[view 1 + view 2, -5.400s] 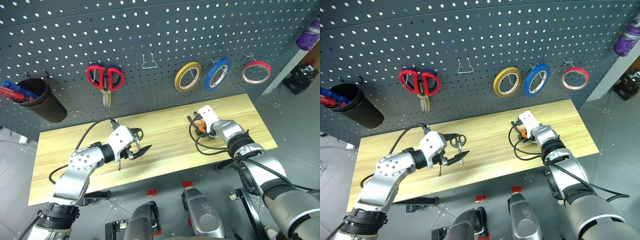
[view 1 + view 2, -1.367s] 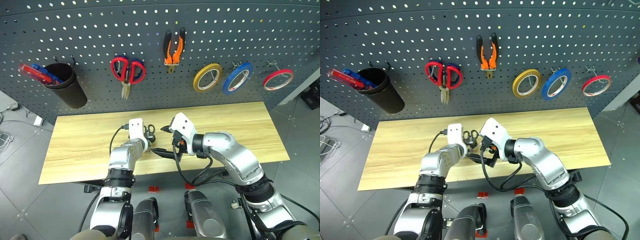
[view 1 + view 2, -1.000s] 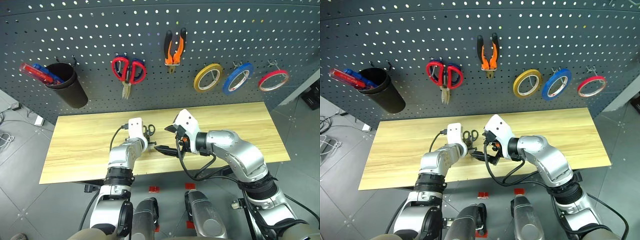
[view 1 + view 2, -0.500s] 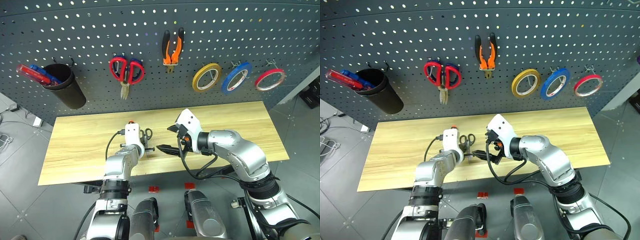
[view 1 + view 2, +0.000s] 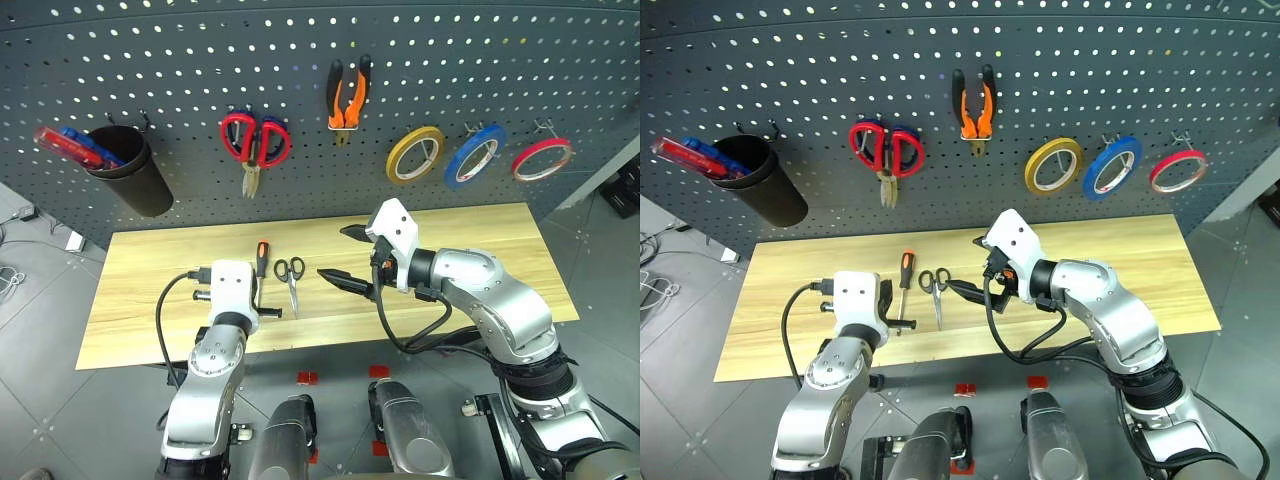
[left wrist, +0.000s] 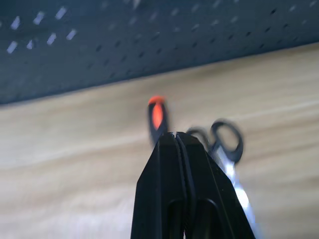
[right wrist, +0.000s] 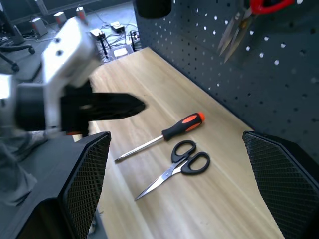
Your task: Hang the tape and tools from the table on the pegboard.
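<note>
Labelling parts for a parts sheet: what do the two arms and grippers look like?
Both arms are glossy silver-grey shells with black joint rings. Each wrist ends in a white boxy housing, and a loose black cable loops from it. The left gripper and right gripper each have two black, tapered fingers; the right's pads show a fine mesh texture.

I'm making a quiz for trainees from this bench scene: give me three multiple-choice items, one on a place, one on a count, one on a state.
1. Where are the orange-and-black-handled pliers?
A. on the wooden table
B. hanging on the dark grey pegboard
C. in the black cup

2. How many tape rings hang on the pegboard?
A. two
B. three
C. five

3. How is the left gripper?
A. shut, empty
B. shut on the scissors
C. wide open

Answers:
B, the pliers hang on the pegboard.
B, yellow, blue, red.
A, the left gripper is shut; the small black-handled scissors lie on the table.
</note>
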